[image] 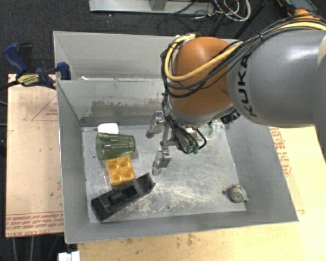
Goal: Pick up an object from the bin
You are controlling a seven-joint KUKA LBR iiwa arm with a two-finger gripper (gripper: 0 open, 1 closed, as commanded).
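Observation:
My gripper (157, 152) hangs over the middle of the bin floor, below the orange dome, open with nothing between its fingers. Its lower fingertip (161, 163) is just above and to the right of a black oblong device (122, 196) that lies slanted at the front left. A yellow studded block (120, 170) lies left of the gripper. Behind that block a green see-through cup (115, 145) lies on its side, and a small white piece (108, 128) sits at the cup's back.
A small round metal thing (236, 193) lies alone at the front right. A pale clear thing (214, 128) shows partly under the arm at the back right. The arm and its cables cover the back middle of the bin.

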